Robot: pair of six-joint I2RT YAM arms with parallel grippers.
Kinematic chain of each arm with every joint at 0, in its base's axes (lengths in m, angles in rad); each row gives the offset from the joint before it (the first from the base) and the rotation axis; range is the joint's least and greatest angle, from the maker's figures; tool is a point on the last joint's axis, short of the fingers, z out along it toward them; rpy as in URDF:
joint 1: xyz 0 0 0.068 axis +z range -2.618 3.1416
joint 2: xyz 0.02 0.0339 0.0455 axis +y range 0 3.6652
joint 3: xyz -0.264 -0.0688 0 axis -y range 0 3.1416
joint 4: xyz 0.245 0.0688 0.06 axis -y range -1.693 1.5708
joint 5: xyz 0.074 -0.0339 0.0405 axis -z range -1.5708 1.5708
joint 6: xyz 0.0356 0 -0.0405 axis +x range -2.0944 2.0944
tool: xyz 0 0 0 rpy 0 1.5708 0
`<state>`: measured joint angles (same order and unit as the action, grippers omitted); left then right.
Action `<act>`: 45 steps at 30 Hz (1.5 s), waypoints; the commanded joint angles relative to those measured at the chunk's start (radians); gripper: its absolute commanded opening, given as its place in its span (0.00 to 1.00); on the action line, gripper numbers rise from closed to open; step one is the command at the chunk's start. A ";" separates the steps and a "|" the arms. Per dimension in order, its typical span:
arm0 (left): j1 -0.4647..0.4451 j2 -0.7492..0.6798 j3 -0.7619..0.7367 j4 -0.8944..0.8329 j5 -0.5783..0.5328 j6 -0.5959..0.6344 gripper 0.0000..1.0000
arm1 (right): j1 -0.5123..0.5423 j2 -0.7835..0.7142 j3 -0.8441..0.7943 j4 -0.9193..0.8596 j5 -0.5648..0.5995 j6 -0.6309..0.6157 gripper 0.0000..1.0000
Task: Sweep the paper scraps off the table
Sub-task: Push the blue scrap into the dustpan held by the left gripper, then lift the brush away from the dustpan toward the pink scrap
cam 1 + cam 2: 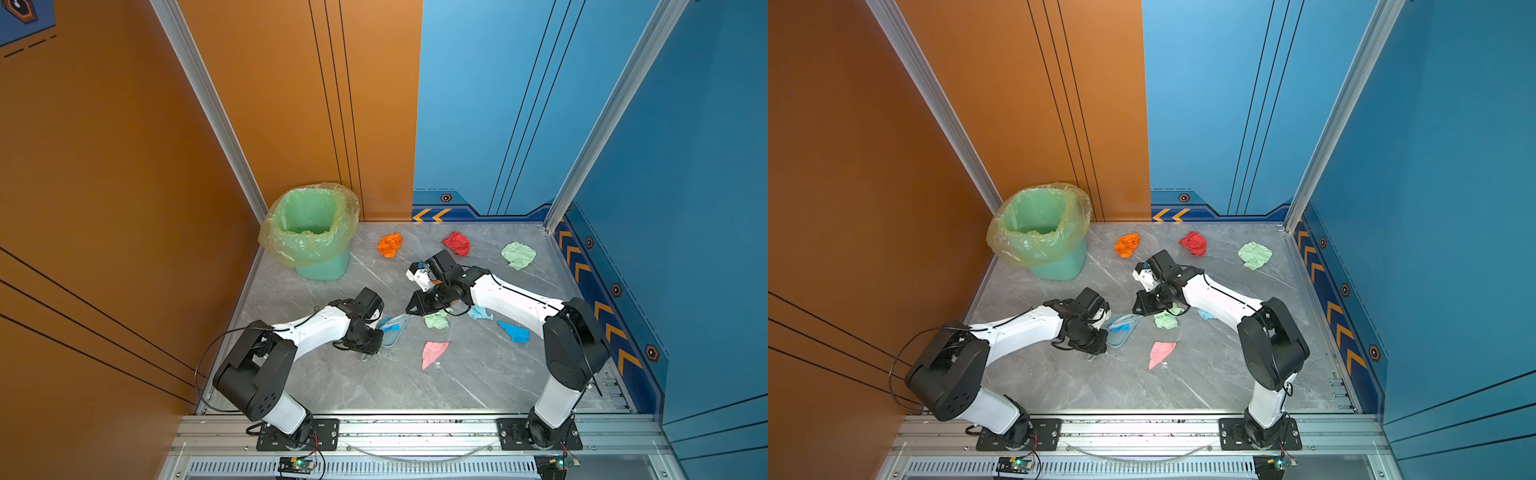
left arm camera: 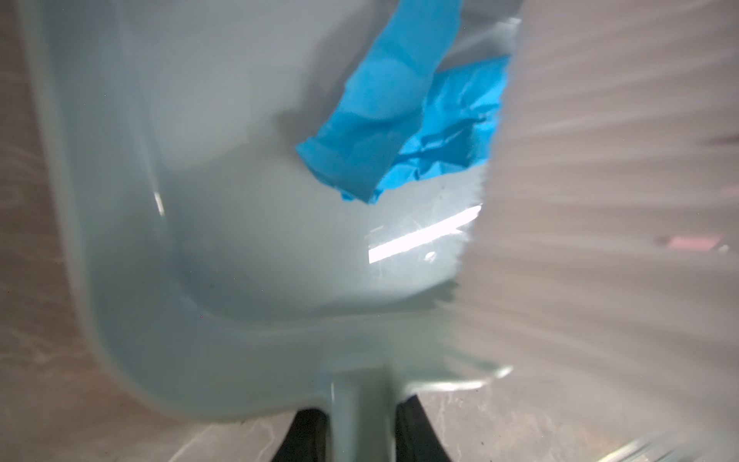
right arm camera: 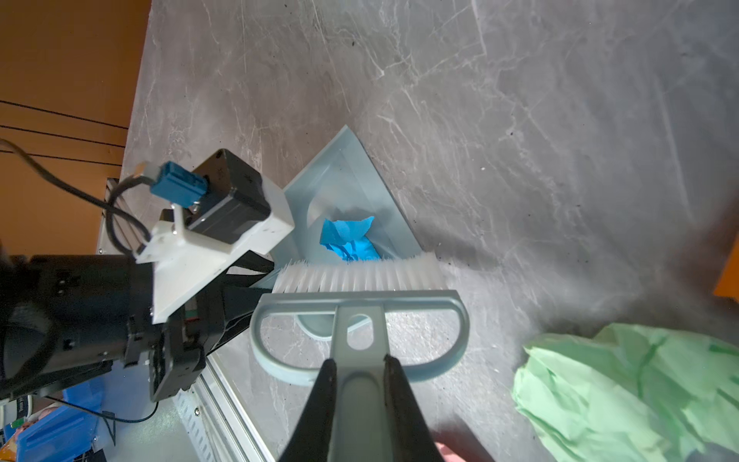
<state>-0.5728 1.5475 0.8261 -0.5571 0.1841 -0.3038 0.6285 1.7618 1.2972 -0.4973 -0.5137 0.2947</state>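
My left gripper (image 2: 362,436) is shut on the handle of a pale blue dustpan (image 2: 240,240) that rests on the grey table (image 1: 374,386). One blue paper scrap (image 3: 348,240) lies inside the pan. My right gripper (image 3: 358,372) is shut on the handle of a pale blue brush (image 3: 360,304), whose white bristles stand over the pan beside that scrap. Other scraps lie loose: orange (image 1: 390,244), red (image 1: 456,243) and pale green (image 1: 518,255) at the back, with green (image 1: 436,320), light blue (image 1: 480,312), blue (image 1: 514,331) and pink (image 1: 433,353) nearer the pan.
A green bin (image 1: 311,232) with a yellowish liner stands at the back left corner. Walls close the table on three sides, and an aluminium rail (image 1: 415,428) carrying both arm bases runs along the front edge. The left wrist camera mount (image 3: 224,200) hangs close beside the brush.
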 commanded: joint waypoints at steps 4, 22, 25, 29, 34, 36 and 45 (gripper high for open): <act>-0.016 0.017 -0.002 -0.063 -0.008 0.006 0.00 | -0.037 -0.097 0.008 -0.029 0.010 -0.022 0.00; -0.013 0.027 0.023 -0.113 -0.003 0.047 0.00 | -0.027 -0.373 -0.070 -0.580 0.107 -0.120 0.00; -0.013 0.036 0.025 -0.116 0.001 0.051 0.00 | -0.004 -0.372 -0.094 -0.581 0.109 -0.106 0.00; -0.013 0.038 0.027 -0.116 0.000 0.055 0.00 | 0.008 -0.313 -0.112 -0.541 0.117 -0.098 0.00; -0.013 0.026 0.019 -0.115 0.000 0.045 0.00 | 0.020 -0.206 -0.102 -0.438 0.137 -0.074 0.00; -0.013 0.020 0.014 -0.115 -0.006 0.039 0.00 | 0.020 -0.165 -0.078 -0.395 0.152 -0.066 0.00; -0.019 -0.007 -0.022 -0.113 -0.011 0.022 0.00 | -0.058 0.011 0.114 -0.275 0.251 -0.019 0.00</act>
<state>-0.5774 1.5509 0.8379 -0.6102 0.1841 -0.2703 0.6106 1.7348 1.3437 -0.8513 -0.3336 0.2436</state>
